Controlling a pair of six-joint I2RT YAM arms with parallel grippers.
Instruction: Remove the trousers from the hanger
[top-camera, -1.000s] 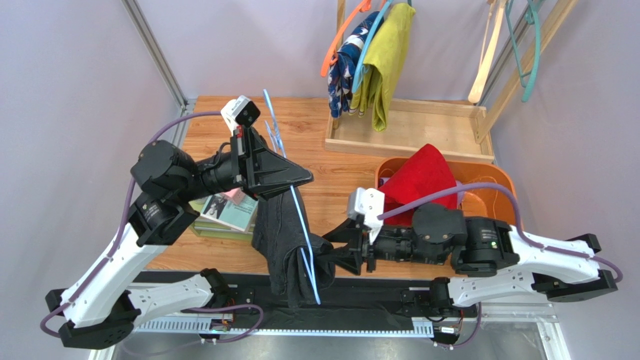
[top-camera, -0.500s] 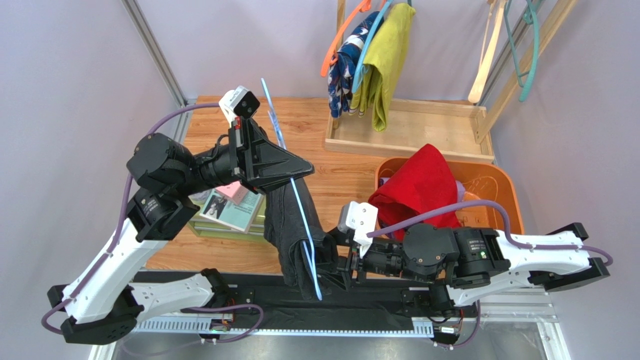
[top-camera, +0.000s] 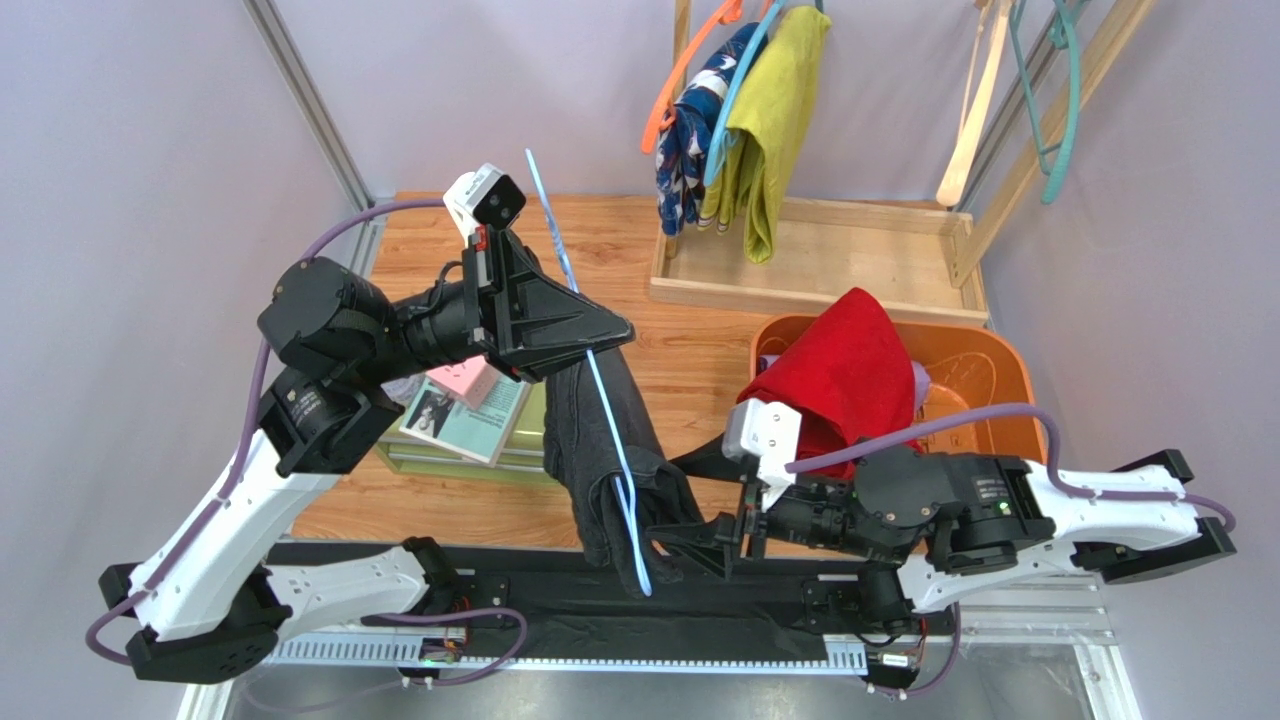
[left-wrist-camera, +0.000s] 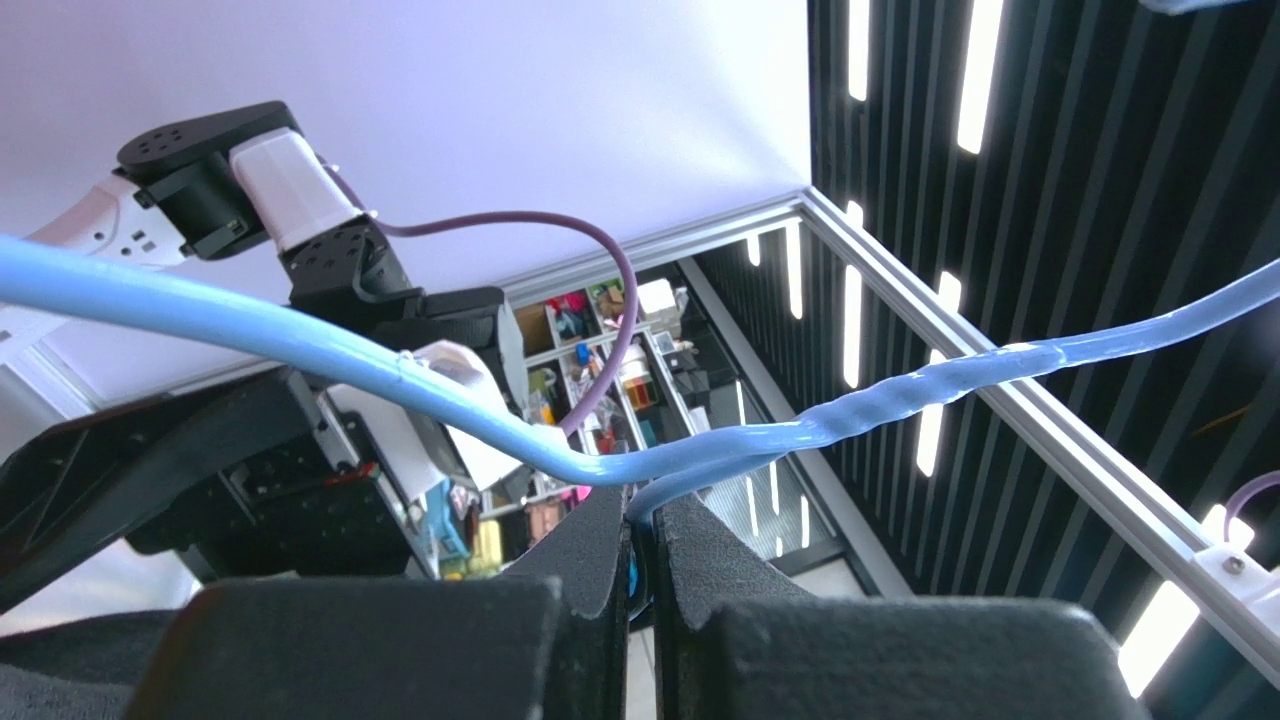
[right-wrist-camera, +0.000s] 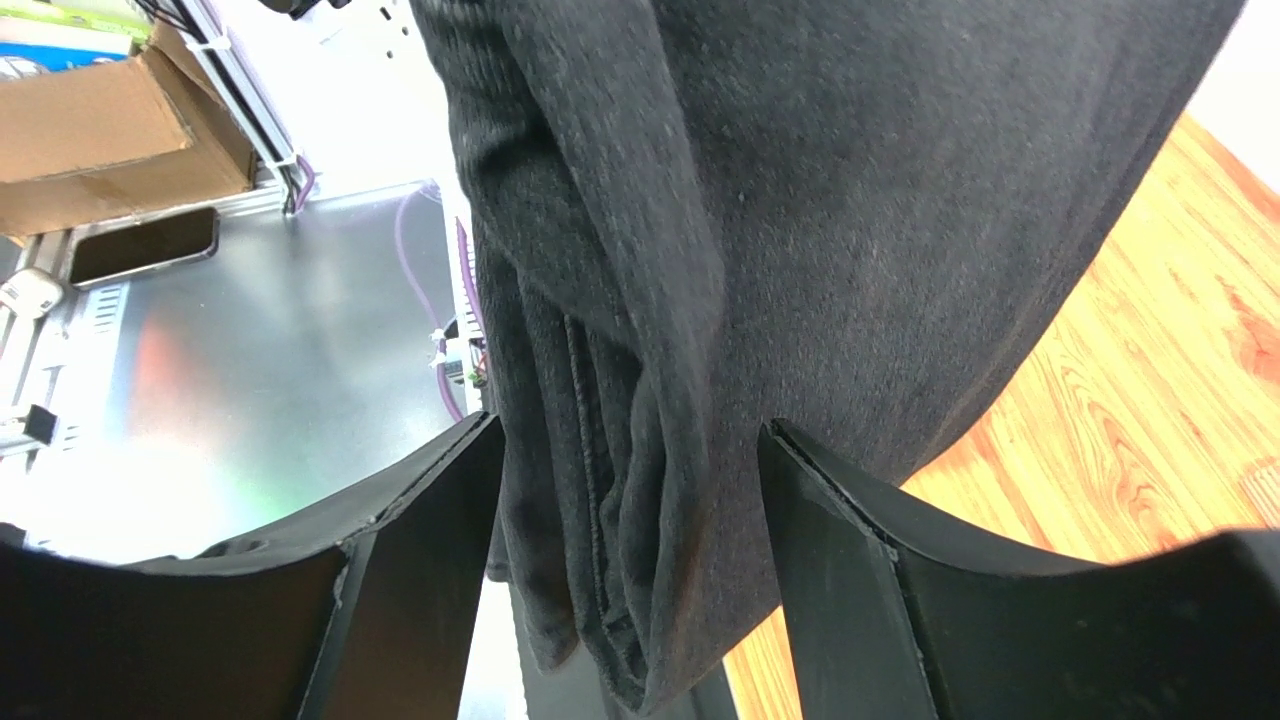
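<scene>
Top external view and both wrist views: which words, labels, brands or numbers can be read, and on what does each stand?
No text can be read in any view.
Booklets on the table: printed covers, print too small to read.
Cardboard box in the right wrist view: no marking legible.
Shelf in the left wrist view: its items are too small and blurred to read.

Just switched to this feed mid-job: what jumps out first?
Black trousers draped over a light blue hanger, which the left gripper holds pinched at centre. The right gripper straddles their hanging fold, jaws open. Red trousers heap in the orange basket at right.
</scene>
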